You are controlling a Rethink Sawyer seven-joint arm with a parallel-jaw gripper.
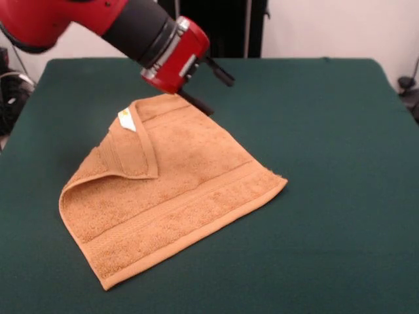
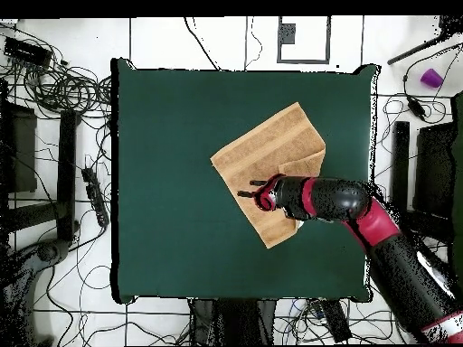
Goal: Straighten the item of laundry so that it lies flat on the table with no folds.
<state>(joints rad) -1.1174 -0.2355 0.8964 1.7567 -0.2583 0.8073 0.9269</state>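
Note:
The orange-tan towel (image 1: 183, 183) lies left of the middle of the dark green table (image 1: 327, 131). Its far left part is folded over onto itself as a triangular flap (image 1: 131, 154), with the small white label (image 1: 126, 120) showing near the flap's top. A woven band runs along the near edge. My gripper (image 1: 219, 97) hangs at the towel's far corner, tilted, with its two black fingers apart and nothing between them. The lower finger (image 1: 196, 103) is close to the towel's far edge. In the overhead view the gripper (image 2: 250, 189) is over the towel (image 2: 271, 145), near its left edge.
The red and black arm (image 1: 98, 19) comes in from the upper left of the front view. Cables and dark equipment (image 2: 63, 90) lie on the floor round the table. A small purple object (image 2: 432, 78) sits on the floor beyond one table corner.

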